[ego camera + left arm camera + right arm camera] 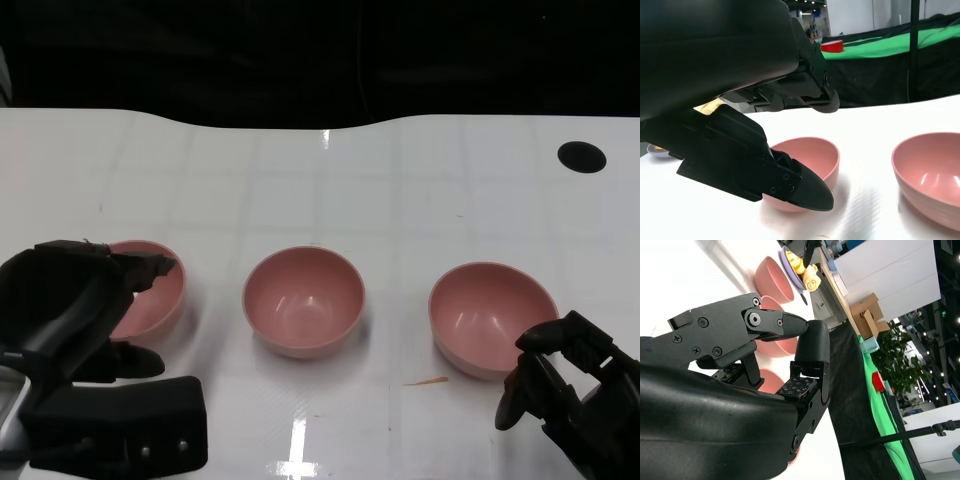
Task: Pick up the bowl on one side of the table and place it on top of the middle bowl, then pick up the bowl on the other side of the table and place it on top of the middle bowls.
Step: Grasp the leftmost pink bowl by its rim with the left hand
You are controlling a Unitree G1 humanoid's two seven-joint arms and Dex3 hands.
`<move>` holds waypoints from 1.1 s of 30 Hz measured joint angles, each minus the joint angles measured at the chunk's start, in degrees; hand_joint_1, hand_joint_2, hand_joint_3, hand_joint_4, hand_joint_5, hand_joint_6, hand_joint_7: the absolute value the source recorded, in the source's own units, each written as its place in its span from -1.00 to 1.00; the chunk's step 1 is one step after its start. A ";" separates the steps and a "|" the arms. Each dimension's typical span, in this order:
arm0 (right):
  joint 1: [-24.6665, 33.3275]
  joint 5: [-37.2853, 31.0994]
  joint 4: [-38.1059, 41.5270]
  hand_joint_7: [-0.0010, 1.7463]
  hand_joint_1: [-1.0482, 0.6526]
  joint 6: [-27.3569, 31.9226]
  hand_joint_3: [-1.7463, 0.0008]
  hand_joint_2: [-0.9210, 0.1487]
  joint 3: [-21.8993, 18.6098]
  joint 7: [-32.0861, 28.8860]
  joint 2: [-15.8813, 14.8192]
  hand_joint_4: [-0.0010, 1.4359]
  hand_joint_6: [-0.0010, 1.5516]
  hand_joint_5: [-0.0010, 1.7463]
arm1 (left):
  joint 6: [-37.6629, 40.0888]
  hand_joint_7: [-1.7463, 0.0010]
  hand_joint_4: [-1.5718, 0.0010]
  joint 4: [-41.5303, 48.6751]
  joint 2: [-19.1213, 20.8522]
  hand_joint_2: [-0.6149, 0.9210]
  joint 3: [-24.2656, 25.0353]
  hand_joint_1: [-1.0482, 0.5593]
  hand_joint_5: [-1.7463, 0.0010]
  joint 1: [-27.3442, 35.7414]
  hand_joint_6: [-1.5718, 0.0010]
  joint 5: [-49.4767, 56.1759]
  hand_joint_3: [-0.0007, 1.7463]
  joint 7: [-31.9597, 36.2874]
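I see my left hand (85,320) with fingers spread above the left pink bowl (150,300); my right hand (570,385) has its fingers nearly closed.

Head view looks down; wrist views sit close, sharing the bowls (303,300).

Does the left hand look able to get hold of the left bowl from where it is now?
Not yet: the left hand is still too high over the left bowl, fingers above its near rim, nothing between them.
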 measured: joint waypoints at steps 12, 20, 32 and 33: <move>-0.03 -0.34 0.25 0.44 0.06 -0.54 0.40 -0.79 -0.01 -0.03 0.01 0.19 0.05 0.84 | -1.29 1.00 0.31 9.29 2.23 1.00 -2.28 -0.71 1.00 -4.30 0.21 -2.84 -0.89 1.20; -0.03 -0.28 0.25 0.46 0.08 -0.53 0.39 -0.82 0.05 -0.18 0.06 0.18 0.04 0.86 | -1.72 0.99 0.30 15.70 3.43 1.00 -4.53 -0.73 0.99 -8.62 0.19 -3.57 -0.87 2.69; -0.11 -0.37 0.28 0.47 0.07 -0.70 0.40 -0.80 0.17 -0.30 0.13 0.17 0.03 0.86 | -4.47 0.99 0.30 26.44 3.85 1.00 -9.76 -0.75 1.00 -13.85 0.19 -3.92 -0.81 6.21; -0.10 -0.37 0.28 0.47 0.07 -0.70 0.40 -0.80 0.18 -0.29 0.13 0.17 0.03 0.86 | -4.43 0.99 0.30 27.22 3.71 1.00 -10.16 -0.75 1.00 -14.20 0.18 -4.16 -0.81 6.34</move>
